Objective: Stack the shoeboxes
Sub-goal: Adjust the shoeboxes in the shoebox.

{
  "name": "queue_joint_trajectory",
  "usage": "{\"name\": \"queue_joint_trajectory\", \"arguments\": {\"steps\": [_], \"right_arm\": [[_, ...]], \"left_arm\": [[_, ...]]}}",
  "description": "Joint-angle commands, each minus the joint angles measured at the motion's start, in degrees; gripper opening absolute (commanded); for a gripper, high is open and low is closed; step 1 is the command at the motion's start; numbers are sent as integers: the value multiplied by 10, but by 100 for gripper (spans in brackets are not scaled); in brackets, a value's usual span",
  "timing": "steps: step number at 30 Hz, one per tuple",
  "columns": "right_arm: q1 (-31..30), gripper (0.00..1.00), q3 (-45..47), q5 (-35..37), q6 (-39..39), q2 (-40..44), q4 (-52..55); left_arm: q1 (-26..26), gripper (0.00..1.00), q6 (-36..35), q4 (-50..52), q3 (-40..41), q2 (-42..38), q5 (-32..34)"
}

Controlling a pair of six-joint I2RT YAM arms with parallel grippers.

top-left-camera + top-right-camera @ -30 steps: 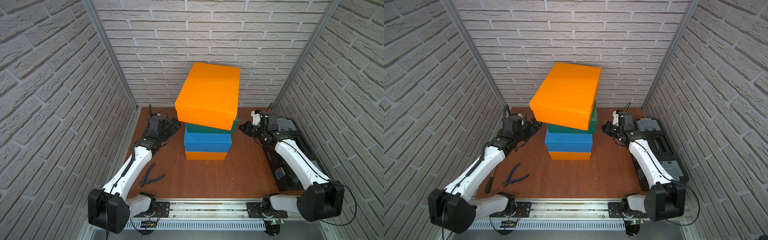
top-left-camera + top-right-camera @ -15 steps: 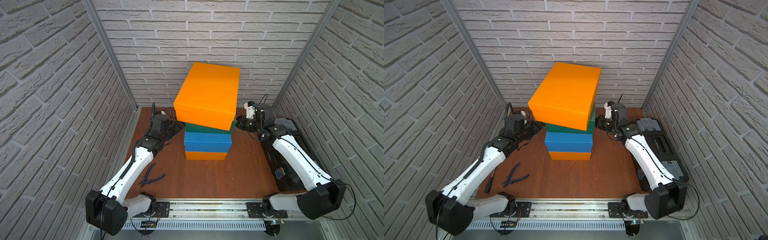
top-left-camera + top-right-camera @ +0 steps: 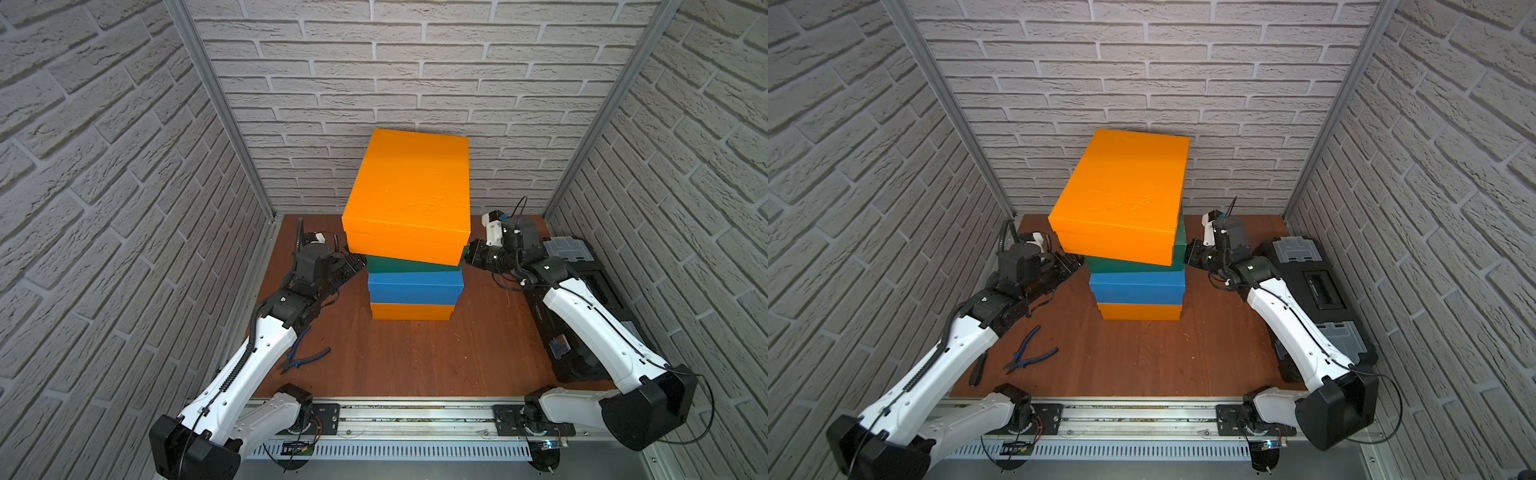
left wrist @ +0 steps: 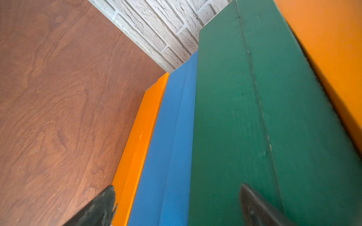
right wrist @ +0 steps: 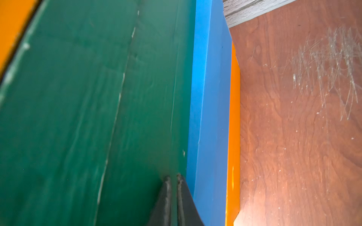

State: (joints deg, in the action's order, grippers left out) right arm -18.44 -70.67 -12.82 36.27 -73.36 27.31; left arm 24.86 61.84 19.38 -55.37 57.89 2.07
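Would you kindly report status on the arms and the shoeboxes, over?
Left jaws open, facing green box. Right jaws shut, tips at green box. Four stacked, top orange box skewed. Pliers lie clear.

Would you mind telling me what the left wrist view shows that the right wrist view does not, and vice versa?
Only the left wrist view: the left gripper open, its jaws wide apart. Only the right wrist view: the right gripper shut, tips at the green box, and pale scratches on the table. Both: the green box stacked on the blue box, the bottom orange box, an edge of the top orange box, the wooden table.
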Motion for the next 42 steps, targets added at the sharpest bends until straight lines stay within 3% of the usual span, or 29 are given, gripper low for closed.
{"name": "queue_joint_trajectory", "arguments": {"steps": [1,8,18,33,42], "right_arm": [[-30,11,12,-32,10,31,-2],[-45,12,37,-17,25,70,-7],[-60,12,57,-11,40,93,-7],[-134,12,68,27,50,113,10],[-137,12,63,59,40,137,30]], "left_arm": [[11,98,7,-19,18,-13,-11],[18,98,12,-20,31,-27,-13],[67,98,26,-34,37,-14,3],[73,98,15,-2,36,-32,18],[80,98,27,-13,45,-30,4]]}}
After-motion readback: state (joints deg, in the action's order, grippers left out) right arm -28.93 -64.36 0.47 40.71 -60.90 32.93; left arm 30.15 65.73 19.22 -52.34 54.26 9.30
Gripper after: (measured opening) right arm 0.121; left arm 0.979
